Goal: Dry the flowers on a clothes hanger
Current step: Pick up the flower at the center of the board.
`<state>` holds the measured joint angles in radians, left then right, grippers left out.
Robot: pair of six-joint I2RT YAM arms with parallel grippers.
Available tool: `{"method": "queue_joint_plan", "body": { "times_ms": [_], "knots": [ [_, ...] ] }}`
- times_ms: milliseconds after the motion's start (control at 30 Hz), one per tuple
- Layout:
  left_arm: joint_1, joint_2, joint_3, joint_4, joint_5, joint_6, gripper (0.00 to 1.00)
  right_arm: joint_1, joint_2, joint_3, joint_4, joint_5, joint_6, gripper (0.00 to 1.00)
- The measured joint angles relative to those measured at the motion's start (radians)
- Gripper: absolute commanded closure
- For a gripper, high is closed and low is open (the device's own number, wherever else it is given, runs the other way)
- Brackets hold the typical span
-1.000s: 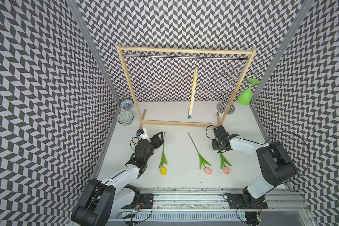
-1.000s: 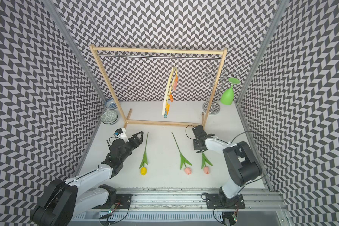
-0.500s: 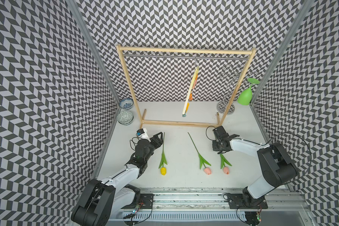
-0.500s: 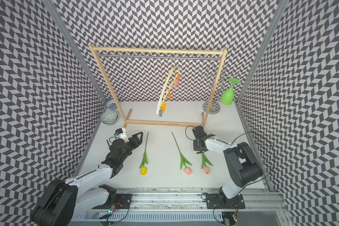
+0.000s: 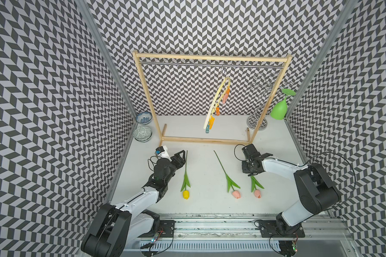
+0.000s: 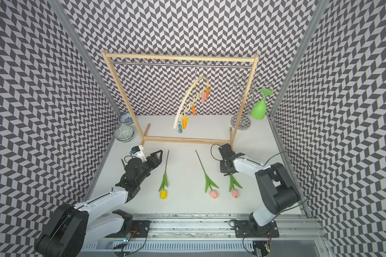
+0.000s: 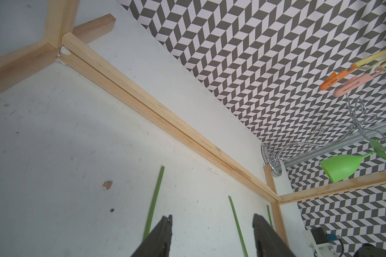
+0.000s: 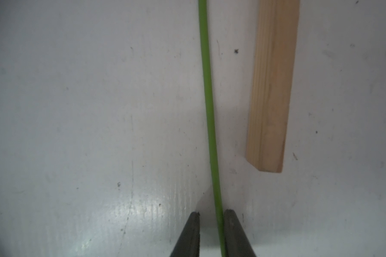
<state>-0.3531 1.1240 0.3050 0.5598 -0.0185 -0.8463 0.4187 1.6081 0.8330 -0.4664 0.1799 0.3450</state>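
Observation:
Three flowers lie on the white table in both top views: a yellow tulip (image 5: 186,194), a pink tulip (image 5: 236,194) in the middle and another pink tulip (image 5: 257,193) on the right. My right gripper (image 8: 211,214) points down over the right tulip's stem (image 8: 206,89). The stem lies between the narrow jaws, touching one finger with a gap to the other. My left gripper (image 7: 212,219) is open and holds nothing, raised above the table near the far end of the yellow tulip's stem (image 7: 156,193). The pale yellow clothes hanger (image 5: 216,104) with small clothespins hangs from the rail.
The wooden rack frame (image 5: 210,59) stands across the back, its foot (image 8: 270,89) close to my right gripper. A silver wire stand (image 5: 257,121) and a green glass (image 5: 279,110) are at the back right. Two patterned bowls (image 5: 143,133) sit at the back left.
The hanger has swung and turned, its lower end moving left. My right jaws have narrowed around the stem. My left jaws have narrowed a little.

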Motion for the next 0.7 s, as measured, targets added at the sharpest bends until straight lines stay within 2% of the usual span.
{"method": "queue_joint_plan", "body": {
  "times_ms": [33, 100, 133, 467, 700],
  "knots": [
    [0.0, 0.0, 0.0, 0.0, 0.001, 0.0, 0.39, 0.002, 0.0, 0.0, 0.001, -0.001, 0.002, 0.85],
    [0.0, 0.0, 0.0, 0.0, 0.002, 0.0, 0.39, 0.011, 0.0, -0.001, 0.003, -0.001, 0.003, 0.98],
    [0.0, 0.0, 0.0, 0.0, 0.002, 0.0, 0.39, 0.015, 0.0, -0.001, 0.003, -0.002, 0.005, 1.0],
    [0.0, 0.0, 0.0, 0.0, 0.006, 0.0, 0.4, 0.099, -0.019, -0.006, -0.008, 0.056, 0.024, 1.0],
    [0.0, 0.0, 0.0, 0.0, 0.005, 0.006, 0.37, 0.125, -0.219, -0.029, 0.038, 0.082, 0.034, 1.0]
  ]
}}
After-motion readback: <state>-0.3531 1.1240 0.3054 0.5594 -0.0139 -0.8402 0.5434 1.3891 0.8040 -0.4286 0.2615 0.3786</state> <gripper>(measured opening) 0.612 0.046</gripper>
